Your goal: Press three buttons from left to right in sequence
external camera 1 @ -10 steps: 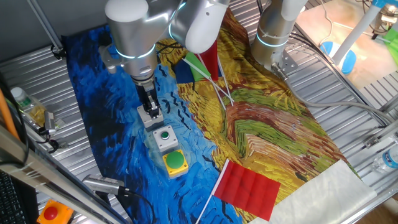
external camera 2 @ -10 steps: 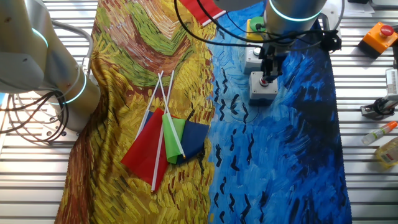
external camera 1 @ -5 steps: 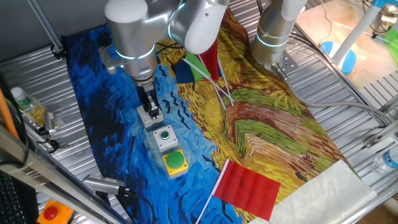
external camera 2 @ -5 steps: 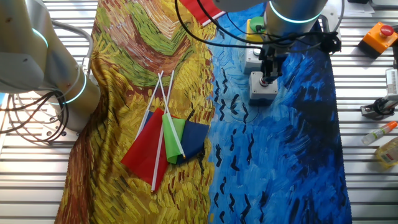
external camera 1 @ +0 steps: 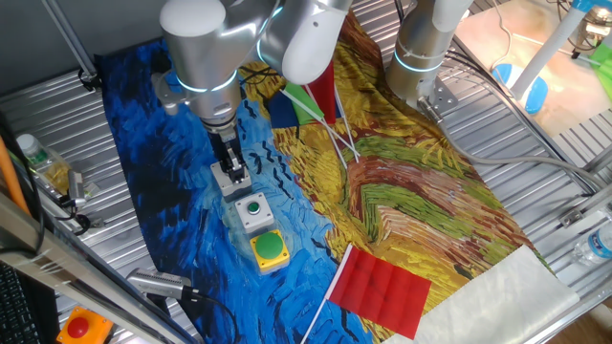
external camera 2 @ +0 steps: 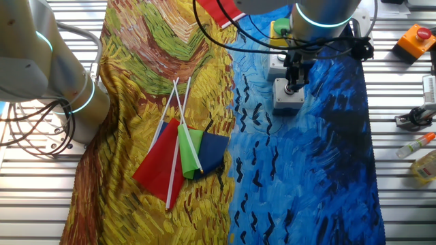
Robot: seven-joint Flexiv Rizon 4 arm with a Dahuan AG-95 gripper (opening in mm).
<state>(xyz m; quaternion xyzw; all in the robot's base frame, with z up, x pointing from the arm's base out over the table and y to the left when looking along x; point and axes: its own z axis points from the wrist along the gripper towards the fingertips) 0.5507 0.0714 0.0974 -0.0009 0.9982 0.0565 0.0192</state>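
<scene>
Nothing much has shifted over the last second: my hand [external camera 1: 232, 172] sits in the same spot, tip down on the grey box with the red button [external camera 2: 288, 95], maybe a hair higher in the other fixed view, hard to call. Finger spacing: cannot tell, no view shows the tips cleanly against the box. Red button itself is hidden under the tip in both views, so I can't confirm whether it's depressed or just contacted. Next along the row, just beside it, the grey box with the green button [external camera 1: 252, 211], untouched and in plain sight. Touching that one, the yellow box with the green dome [external camera 1: 270, 249], also free. All three sit in a line on the blue part of the painted cloth [external camera 1: 402, 201] covering the worktop [external camera 1: 535, 162]. My read on progress: I'm on press one of three, first button in hand, two left, so early in the sequence. Further out, folded flags [external camera 2: 178, 151] on the yellow side, well apart from the row, and an orange box with a red button [external camera 2: 415, 39] off the cloth, not part of this job.
</scene>
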